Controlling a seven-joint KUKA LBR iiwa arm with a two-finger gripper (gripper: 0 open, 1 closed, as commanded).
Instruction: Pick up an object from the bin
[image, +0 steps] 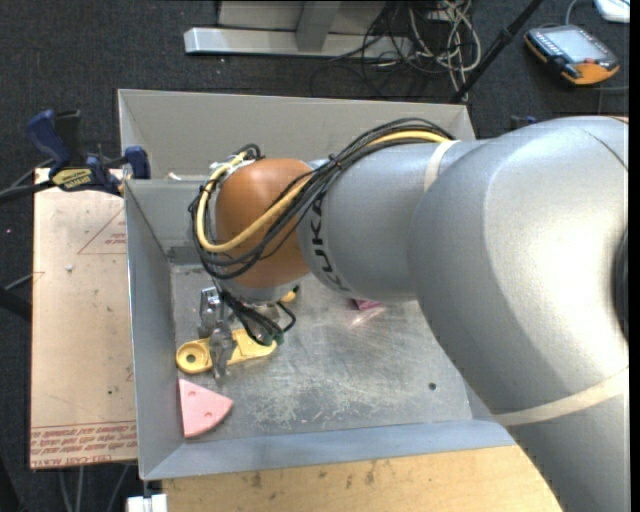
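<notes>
My gripper (216, 340) hangs below the orange cover at the bin's left side, down at floor level. It is right on top of a flat yellow plastic piece (194, 355) with a ring-shaped end that pokes out to the gripper's left; the rest of that piece runs out to the right under it. A pink wedge-shaped block (203, 408) lies just in front of the gripper, near the bin's front left corner, apart from it.
A small pink thing (367, 309) peeks out from under the arm near the middle of the bin. The arm and its cabled cover hide the back and right of the bin floor. Bare scratched floor lies front and centre.
</notes>
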